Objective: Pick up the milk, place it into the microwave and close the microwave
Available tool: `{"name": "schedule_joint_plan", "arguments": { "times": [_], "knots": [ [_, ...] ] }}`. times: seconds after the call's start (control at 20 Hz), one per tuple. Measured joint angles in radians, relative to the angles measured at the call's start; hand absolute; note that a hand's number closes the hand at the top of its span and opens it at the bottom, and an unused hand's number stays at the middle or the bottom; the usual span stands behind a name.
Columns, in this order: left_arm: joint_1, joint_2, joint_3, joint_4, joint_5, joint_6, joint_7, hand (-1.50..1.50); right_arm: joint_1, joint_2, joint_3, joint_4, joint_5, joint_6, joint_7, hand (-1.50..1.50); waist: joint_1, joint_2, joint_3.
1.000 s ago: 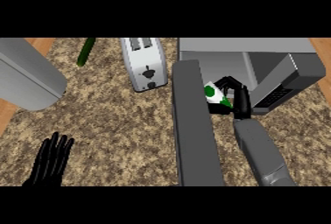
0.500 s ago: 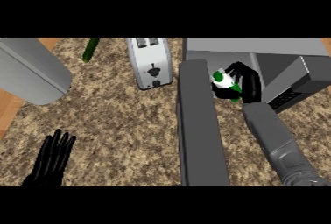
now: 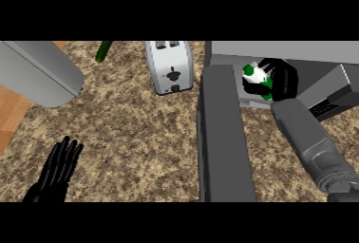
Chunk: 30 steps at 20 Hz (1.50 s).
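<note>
Black right hand point(image 3: 280, 78) curls around the white-and-green milk carton point(image 3: 256, 76) at the grey microwave point(image 3: 308, 57) opening; carton likely light, stiff, best gripped across its sides.

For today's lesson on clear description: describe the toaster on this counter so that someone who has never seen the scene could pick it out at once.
Start at the grey microwave in the upper right, with its open door swung out over the speckled counter. Just left of the door's far end stands the toaster. It is the only silver, slotted box with a small dark knob; the green stick to its left is far thinner.
</note>
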<state>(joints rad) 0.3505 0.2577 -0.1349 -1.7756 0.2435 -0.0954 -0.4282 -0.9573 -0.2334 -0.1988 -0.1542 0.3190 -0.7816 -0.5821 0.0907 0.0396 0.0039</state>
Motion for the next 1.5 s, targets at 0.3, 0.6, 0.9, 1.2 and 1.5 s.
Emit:
{"name": "schedule_joint_plan", "arguments": {
  "times": [0.3, 0.6, 0.9, 1.2, 1.5],
  "knots": [
    [-0.026, 0.001, -0.010, 0.008, -0.036, 0.010, 0.003, -1.50, -0.032, -0.039, 0.032, 0.052, 0.050, -0.054, 0.042, -1.50, 0.023, 0.012, 0.001],
    [-0.036, -0.005, -0.030, 0.017, -0.067, 0.017, 0.002, -1.50, -0.048, -0.039, 0.054, 0.084, 0.079, -0.041, 0.054, -1.50, 0.031, 0.013, 0.001],
    [-0.043, -0.015, -0.044, 0.027, -0.069, 0.008, 0.000, -1.50, -0.049, -0.019, 0.035, 0.071, 0.058, 0.061, 0.010, -1.50, 0.026, 0.012, 0.002],
    [-0.062, -0.036, -0.064, 0.031, -0.072, 0.008, 0.002, -1.50, -0.016, 0.012, -0.010, 0.040, 0.010, 0.140, -0.084, -1.50, 0.012, 0.008, 0.003],
    [-0.076, -0.041, -0.071, 0.031, -0.078, 0.004, 0.004, -1.50, 0.035, 0.030, -0.072, 0.026, -0.052, 0.213, -0.167, -1.50, -0.005, 0.000, 0.002]
  ]
}}
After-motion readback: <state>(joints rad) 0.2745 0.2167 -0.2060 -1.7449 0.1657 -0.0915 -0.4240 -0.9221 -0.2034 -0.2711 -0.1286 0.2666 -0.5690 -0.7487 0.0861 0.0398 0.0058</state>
